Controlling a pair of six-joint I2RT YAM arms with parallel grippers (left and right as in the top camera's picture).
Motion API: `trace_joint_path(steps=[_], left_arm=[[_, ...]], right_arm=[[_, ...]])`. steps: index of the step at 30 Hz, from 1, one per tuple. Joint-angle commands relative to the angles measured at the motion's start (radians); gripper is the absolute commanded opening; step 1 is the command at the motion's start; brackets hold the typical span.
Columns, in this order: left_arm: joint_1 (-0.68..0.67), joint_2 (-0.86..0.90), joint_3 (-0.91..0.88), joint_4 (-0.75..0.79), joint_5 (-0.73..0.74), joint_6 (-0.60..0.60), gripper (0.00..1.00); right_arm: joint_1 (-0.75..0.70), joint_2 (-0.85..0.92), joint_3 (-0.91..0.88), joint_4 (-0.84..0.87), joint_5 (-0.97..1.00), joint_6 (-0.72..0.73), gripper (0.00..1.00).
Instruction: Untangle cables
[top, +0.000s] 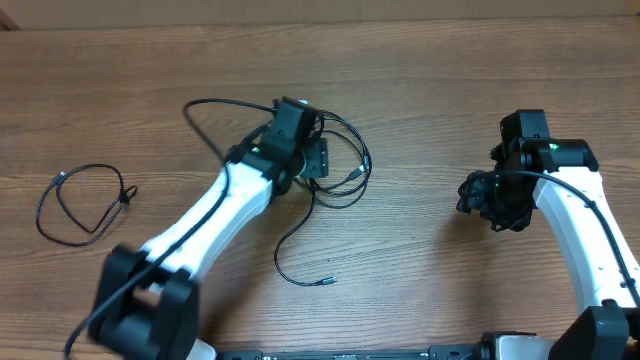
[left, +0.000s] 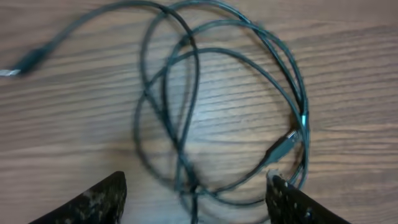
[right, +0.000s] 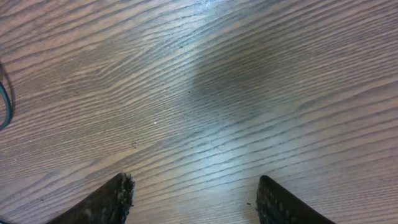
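- The cables lie in two places on the desk (top: 440, 90).
- A tangle (top: 366, 165) of several overlapping loops sits about mid-desk. One arc of it reaches out toward the left edge.
- From the tangle a tail (top: 280, 250) runs toward the near edge. It curls and ends in a small plug (top: 326, 281), lying flat.
- A single cable (top: 125, 194) lies well apart near the left edge, in one loose loop with a small knot on its right side.
- The left hand (top: 318, 160) hangs right over the tangle, pointing down at it.
- In the left wrist view the left hand (left: 196, 183) is open. Its fingers (left: 102, 199) stand wide apart, and strands of the tangle (left: 303, 102) lie on the wood between them, not pinched.
- A dark plug (left: 283, 146) lies just beside the right-side finger. Whether it touches cannot be told.
- Another end (left: 28, 60), with a silvery tip, lies out to the side of the loops.
- The right hand (top: 478, 195) hovers toward the right edge, well apart from the tangle.
- The right wrist view shows the right hand (right: 193, 186) open over bare wood, holding nothing.
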Motion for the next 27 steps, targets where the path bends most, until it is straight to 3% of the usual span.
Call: trace_joint_path(steps=[1, 6, 9, 11, 17, 23, 27], left_arm=[[0.0, 0.113, -0.006, 0.022, 0.083, 0.042, 0.68], [0.0, 0.194, -0.005, 0.028, 0.122, 0.038, 0.59], [0.0, 0.189, 0.005, 0.032, 0.129, 0.038, 0.32], [0.001, 0.174, 0.046, 0.01, 0.161, 0.038, 0.04], [0.002, 0.112, 0.242, -0.155, 0.169, 0.05, 0.04], [0.002, -0.007, 0.552, -0.401, 0.229, 0.158, 0.04], [0.002, -0.095, 0.726, -0.478, 0.237, 0.193, 0.04]], right_arm=[[-0.003, 0.0, 0.018, 0.002, 0.01, 0.0, 0.62], [-0.003, 0.0, 0.018, 0.003, 0.01, 0.0, 0.62], [-0.003, 0.0, 0.018, 0.002, 0.01, 0.001, 0.62], [-0.003, 0.0, 0.018, 0.002, 0.01, 0.001, 0.62], [-0.003, 0.0, 0.018, 0.002, 0.01, 0.0, 0.64], [-0.003, 0.0, 0.018, 0.007, 0.009, 0.0, 0.68], [-0.003, 0.0, 0.018, 0.007, 0.009, 0.0, 0.7]])
